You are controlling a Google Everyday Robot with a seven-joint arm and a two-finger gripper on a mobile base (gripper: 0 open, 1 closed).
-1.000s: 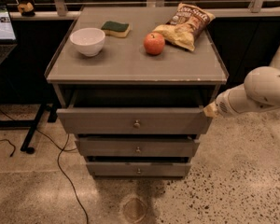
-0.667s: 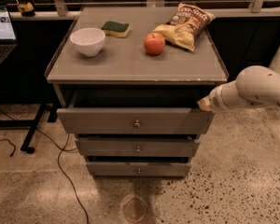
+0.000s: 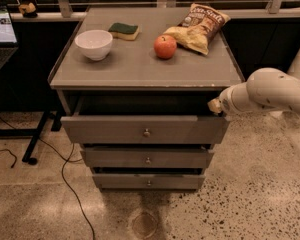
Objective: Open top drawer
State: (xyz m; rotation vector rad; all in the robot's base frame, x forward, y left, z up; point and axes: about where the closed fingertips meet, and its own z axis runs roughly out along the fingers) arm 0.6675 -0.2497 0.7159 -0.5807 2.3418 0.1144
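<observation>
The top drawer (image 3: 140,130) of the grey cabinet stands pulled out some way, its dark inside showing behind the flat front panel with a small round knob (image 3: 146,132). My gripper (image 3: 214,105) comes in from the right on a white arm and sits at the drawer's upper right corner, just under the cabinet top's edge. Its tip is against or very close to the drawer's right end. Two narrower drawer fronts (image 3: 147,159) lie below, closed or nearly so.
On the cabinet top (image 3: 140,69) stand a white bowl (image 3: 94,44), a green sponge (image 3: 124,30), a red apple (image 3: 165,46) and a chip bag (image 3: 200,26). A desk with a laptop (image 3: 1,34) is at left, cables (image 3: 65,174) trail on the floor.
The arm has shifted left, bringing the gripper from beside the drawer's right end to its upper right corner. The drawer's opening looks about the same.
</observation>
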